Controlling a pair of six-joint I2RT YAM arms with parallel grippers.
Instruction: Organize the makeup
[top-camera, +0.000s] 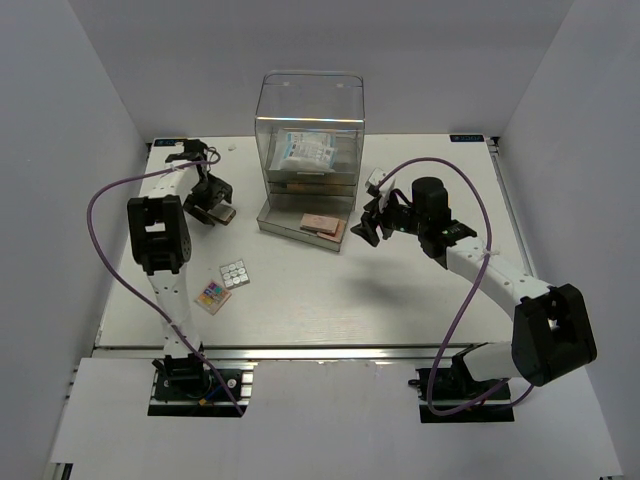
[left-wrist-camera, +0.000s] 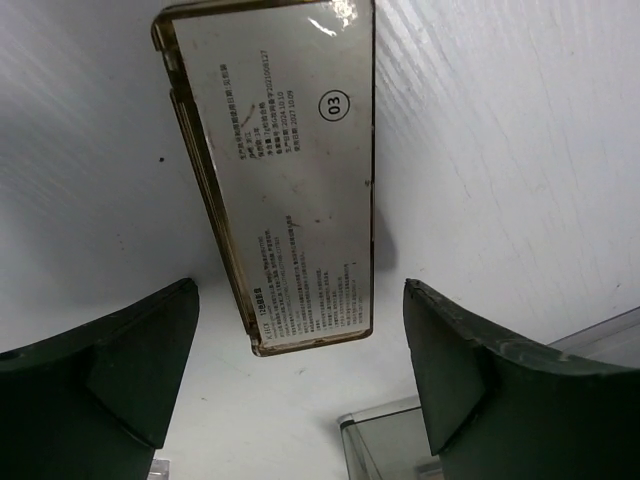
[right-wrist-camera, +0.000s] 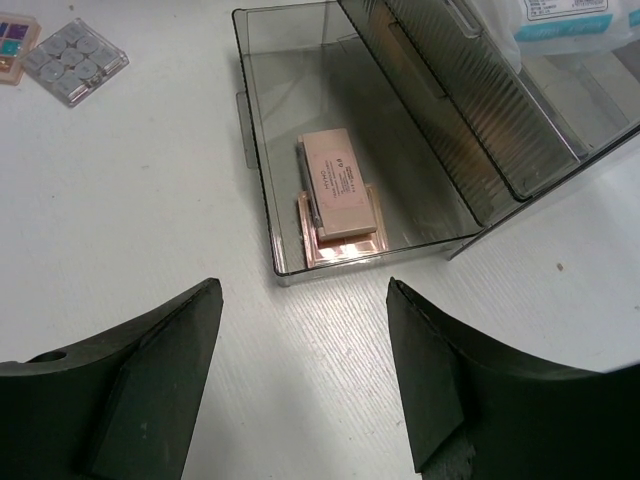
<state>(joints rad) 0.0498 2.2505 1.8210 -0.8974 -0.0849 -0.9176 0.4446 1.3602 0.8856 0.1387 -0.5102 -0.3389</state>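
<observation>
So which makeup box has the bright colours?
The multicoloured palette, lying on the table beside the white palette, whose round pans are all pale grey.

1 overhead, 2 close downward wrist views; likely common drawer (top-camera: 278, 222)

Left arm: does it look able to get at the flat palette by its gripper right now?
Probably yes. The left gripper is open right above the flat palette, which lies label side up on the table with nothing on it or crowding its long edges.
</observation>
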